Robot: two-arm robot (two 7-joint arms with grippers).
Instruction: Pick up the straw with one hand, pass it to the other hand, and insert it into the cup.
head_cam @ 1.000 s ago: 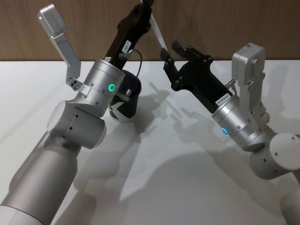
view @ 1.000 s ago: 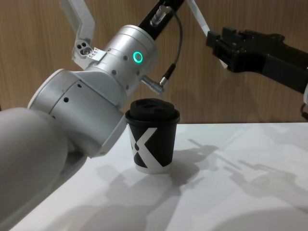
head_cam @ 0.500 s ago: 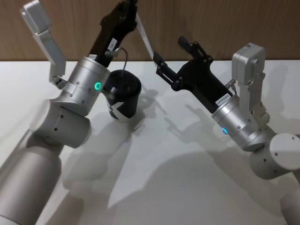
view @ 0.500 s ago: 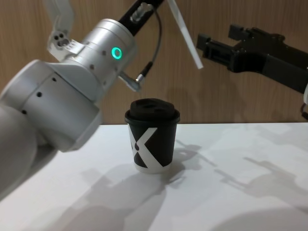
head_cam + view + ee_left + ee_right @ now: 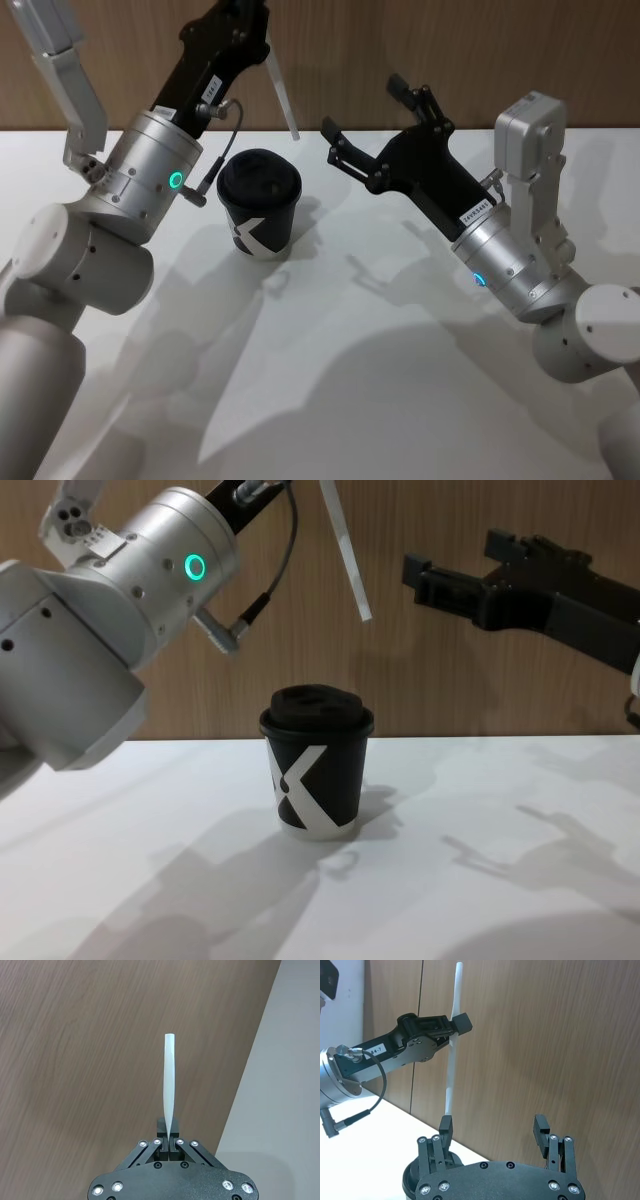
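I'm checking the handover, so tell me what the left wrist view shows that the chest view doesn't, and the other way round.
Left wrist view: the left gripper, its jaws shut on the straw. Chest view: the lidded cup upright on the table, and the right gripper, open and apart from the straw. Both: the white straw, held up before the wood wall.
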